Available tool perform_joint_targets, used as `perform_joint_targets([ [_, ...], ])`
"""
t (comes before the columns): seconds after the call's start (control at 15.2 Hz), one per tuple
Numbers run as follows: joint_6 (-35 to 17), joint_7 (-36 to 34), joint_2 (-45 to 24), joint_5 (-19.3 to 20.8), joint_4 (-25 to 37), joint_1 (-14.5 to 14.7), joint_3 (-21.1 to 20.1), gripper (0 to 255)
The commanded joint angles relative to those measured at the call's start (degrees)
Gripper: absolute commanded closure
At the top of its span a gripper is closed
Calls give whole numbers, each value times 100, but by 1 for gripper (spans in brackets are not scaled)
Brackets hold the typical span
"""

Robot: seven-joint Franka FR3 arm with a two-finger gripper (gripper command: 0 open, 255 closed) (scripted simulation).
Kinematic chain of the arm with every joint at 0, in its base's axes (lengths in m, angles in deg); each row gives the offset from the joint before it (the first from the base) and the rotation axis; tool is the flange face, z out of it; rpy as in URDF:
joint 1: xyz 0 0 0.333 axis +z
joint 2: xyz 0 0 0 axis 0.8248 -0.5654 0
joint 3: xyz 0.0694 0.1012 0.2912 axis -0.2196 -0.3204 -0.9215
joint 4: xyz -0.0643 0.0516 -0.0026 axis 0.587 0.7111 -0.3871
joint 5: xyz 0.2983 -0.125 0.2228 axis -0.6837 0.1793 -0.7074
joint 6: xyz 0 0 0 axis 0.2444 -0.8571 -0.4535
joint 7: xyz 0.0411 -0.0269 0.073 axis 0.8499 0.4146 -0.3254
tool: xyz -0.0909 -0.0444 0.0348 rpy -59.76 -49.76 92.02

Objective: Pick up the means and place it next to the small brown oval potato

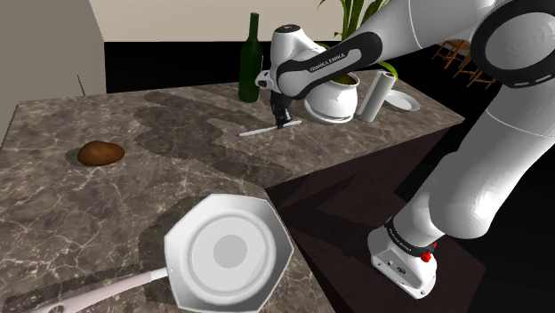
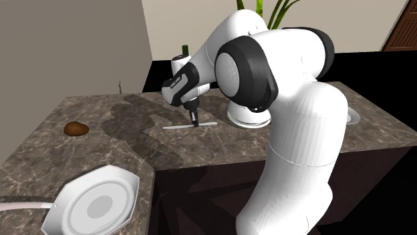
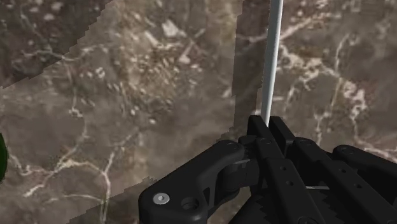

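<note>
**onlooker_1:** Dark marble counter point(image 1: 53, 204), L-shaped, with a black area behind it; a green bottle point(image 1: 252, 58) and a white planter point(image 1: 333, 98) stand at the back; a white pan point(image 1: 227, 253) sits near the front edge.

**onlooker_2:** ok, and where's the thing it's meant to grab?

**onlooker_1:** The thin pale utensil point(image 1: 258, 132) lies on the marble just in front of the planter; the black gripper point(image 1: 285, 116) is right down on it; in the wrist view the fingers are pinched narrow and the pale strip runs out from between them, so I'd call it clasped.

**onlooker_2:** lifted?

**onlooker_1:** Doesn't look like it; both outside views show it flat on the stone, though I can't rule out a sliver of air.

**onlooker_2:** and the potato?

**onlooker_1:** The brown potato point(image 1: 100, 154) sits well apart, toward the shoulder view's left, alone on bare marble; so my read is the grasp is about done; the lift, the carry across and the set-down beside the potato are all left.
</note>
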Motion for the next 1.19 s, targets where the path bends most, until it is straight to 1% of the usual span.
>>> perform_joint_targets([
  [0.0,0,0,0,0,0,0,0,255],
  [0.13,-1,0,-1,0,-1,0,0,255],
  [1.12,1083,152,544,-71,545,20,-20,255],
])
